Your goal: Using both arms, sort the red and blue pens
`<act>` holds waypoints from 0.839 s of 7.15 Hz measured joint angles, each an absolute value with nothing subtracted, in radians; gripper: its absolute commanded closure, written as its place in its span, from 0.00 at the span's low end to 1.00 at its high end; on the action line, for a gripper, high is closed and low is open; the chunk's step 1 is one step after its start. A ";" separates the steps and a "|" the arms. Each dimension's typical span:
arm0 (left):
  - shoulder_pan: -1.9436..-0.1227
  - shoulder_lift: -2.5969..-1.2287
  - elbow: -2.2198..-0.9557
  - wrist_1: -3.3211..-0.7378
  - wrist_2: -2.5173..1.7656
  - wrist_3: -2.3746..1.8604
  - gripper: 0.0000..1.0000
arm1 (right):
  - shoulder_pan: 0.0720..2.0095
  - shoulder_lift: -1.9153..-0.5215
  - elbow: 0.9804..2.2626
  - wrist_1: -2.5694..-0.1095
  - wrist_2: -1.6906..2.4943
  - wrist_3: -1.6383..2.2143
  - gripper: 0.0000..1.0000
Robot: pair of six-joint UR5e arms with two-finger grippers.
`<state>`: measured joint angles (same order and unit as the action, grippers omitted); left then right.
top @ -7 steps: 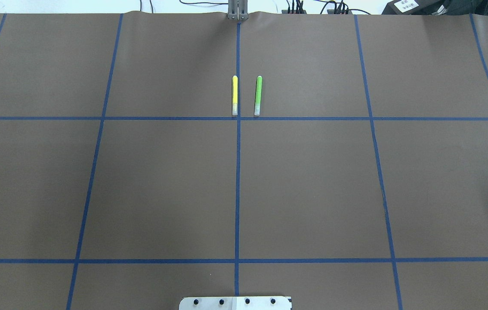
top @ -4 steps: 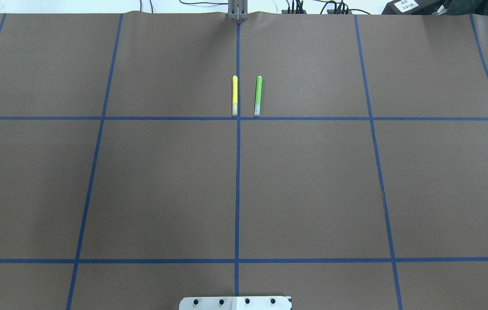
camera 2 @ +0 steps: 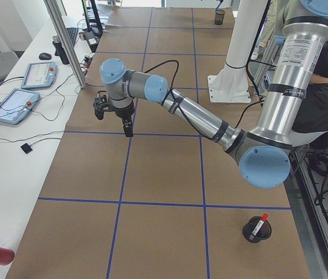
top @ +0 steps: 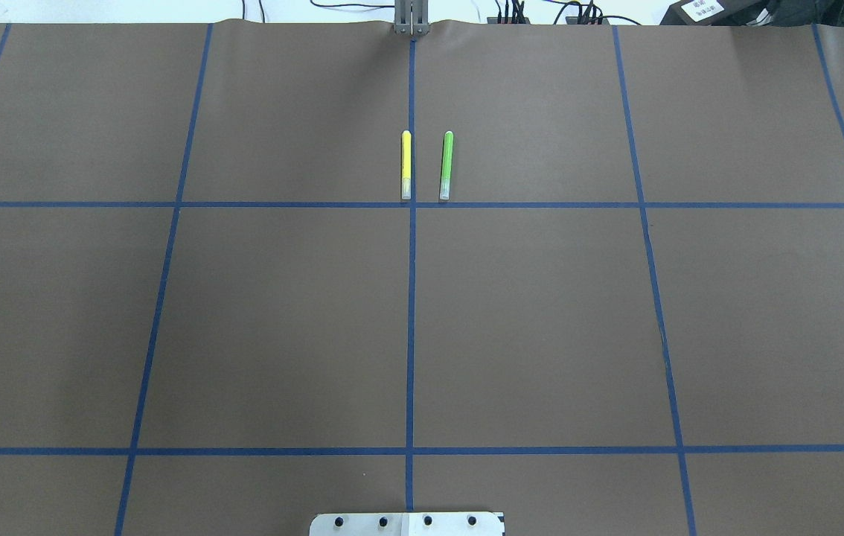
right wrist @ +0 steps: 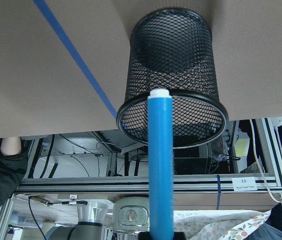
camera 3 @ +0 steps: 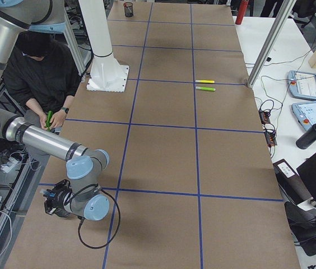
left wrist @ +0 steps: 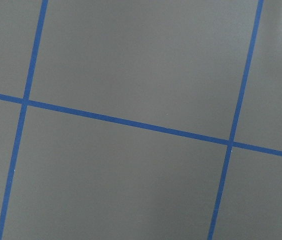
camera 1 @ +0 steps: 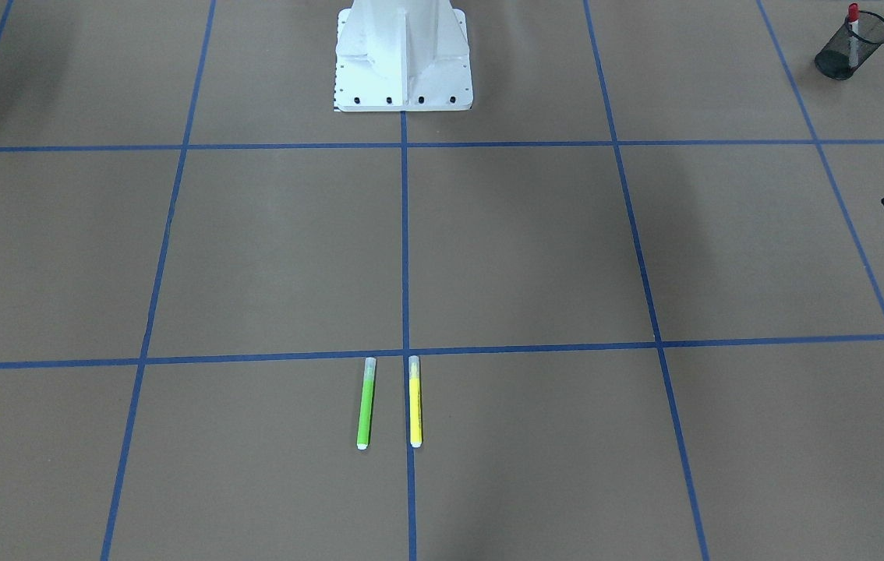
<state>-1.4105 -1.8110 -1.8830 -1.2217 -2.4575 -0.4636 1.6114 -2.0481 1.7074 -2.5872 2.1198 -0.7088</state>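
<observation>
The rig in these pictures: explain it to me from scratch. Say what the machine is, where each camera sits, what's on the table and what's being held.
This is a robot: a left arm and a right arm, each ending in a two-finger gripper, near a white pedestal at a brown table marked with blue tape. Two cameras look down, one from behind the robot, one facing it; two look along the table from its ends; one rides on each wrist. A yellow marker and a green marker lie side by side, not touching. A red pen stands in a black mesh cup. The right gripper holds a blue pen before a second mesh cup. The left gripper hangs above the table, open.
</observation>
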 measured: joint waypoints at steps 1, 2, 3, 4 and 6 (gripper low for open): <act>-1.405 -1.811 -1.883 -1.225 -2.457 -0.468 0.00 | 1.645 -2.025 1.714 -2.633 2.090 -0.714 1.00; -1.402 -1.810 -1.882 -1.226 -2.457 -0.470 0.00 | 1.675 -2.011 1.716 -2.672 2.060 -0.724 1.00; -1.401 -1.810 -1.883 -1.227 -2.457 -0.471 0.00 | 1.690 -2.016 1.712 -2.692 2.048 -0.731 1.00; -1.401 -1.810 -1.885 -1.227 -2.457 -0.471 0.00 | 1.696 -2.026 1.699 -2.699 2.047 -0.732 1.00; -1.401 -1.814 -1.893 -1.230 -2.457 -0.485 0.00 | 1.701 -2.033 1.649 -2.701 2.055 -0.732 1.00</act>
<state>-1.4006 -1.8142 -1.8931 -1.2300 -2.4571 -0.4848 1.7008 -2.0327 1.6487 -2.7008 2.0552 -0.7315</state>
